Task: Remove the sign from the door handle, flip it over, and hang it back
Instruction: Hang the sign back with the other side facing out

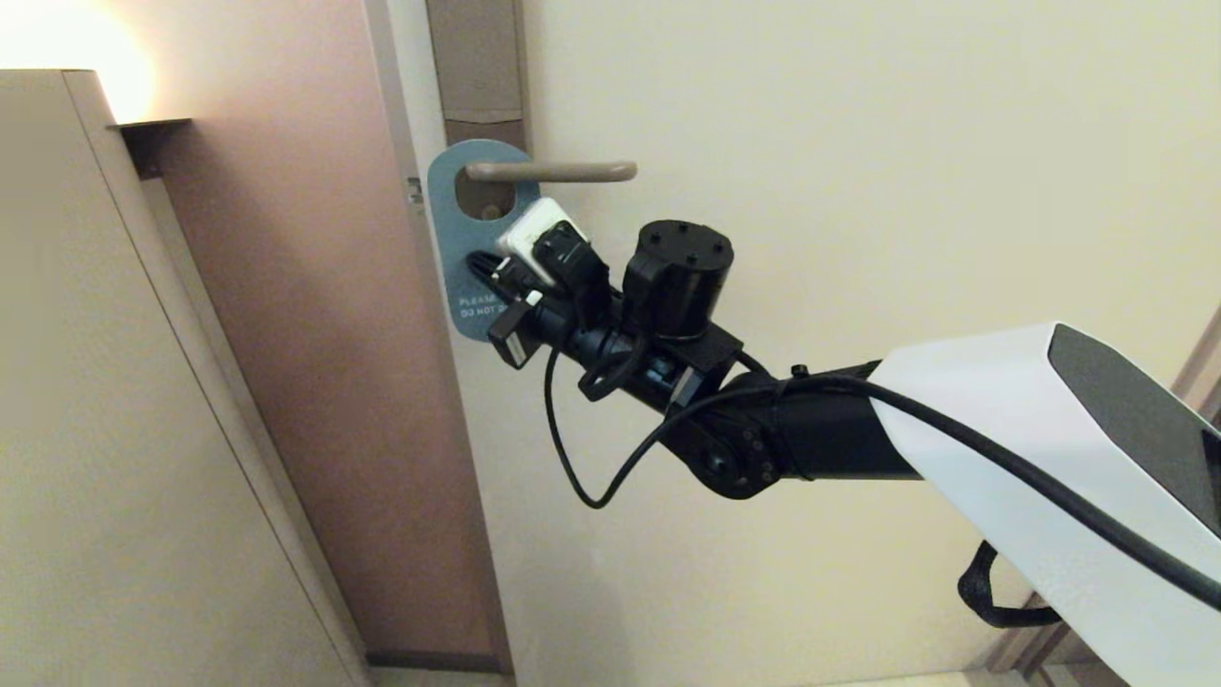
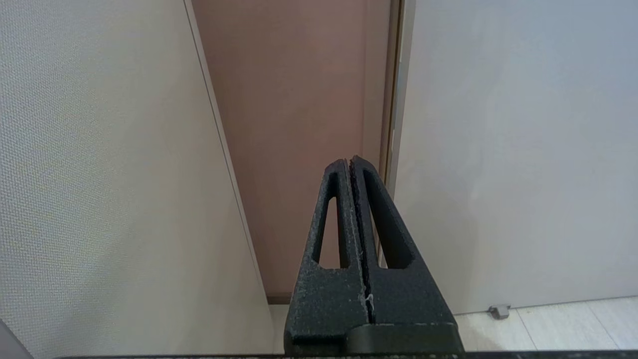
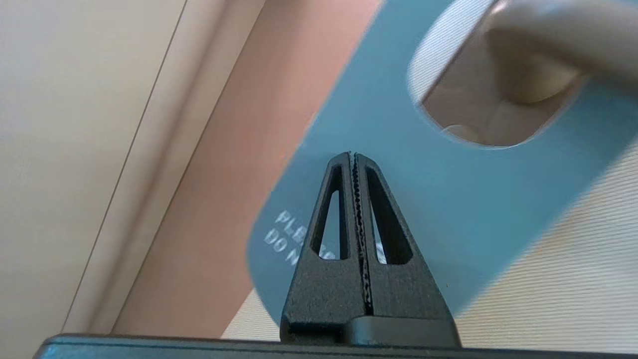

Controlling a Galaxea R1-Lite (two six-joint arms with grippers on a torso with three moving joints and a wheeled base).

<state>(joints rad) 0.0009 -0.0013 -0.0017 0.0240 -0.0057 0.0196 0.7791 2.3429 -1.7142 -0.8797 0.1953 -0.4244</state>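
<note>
head view: sign [image 1: 458, 224] lettering half hidden behind clenched, empty right gripper [image 1: 477, 265]

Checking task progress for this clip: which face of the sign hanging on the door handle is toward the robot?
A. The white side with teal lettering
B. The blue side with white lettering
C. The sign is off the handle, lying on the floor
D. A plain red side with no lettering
B: the sign shows blue with white "PLEASE DO NOT" lettering, and the door handle passes through its oval hole.
</note>
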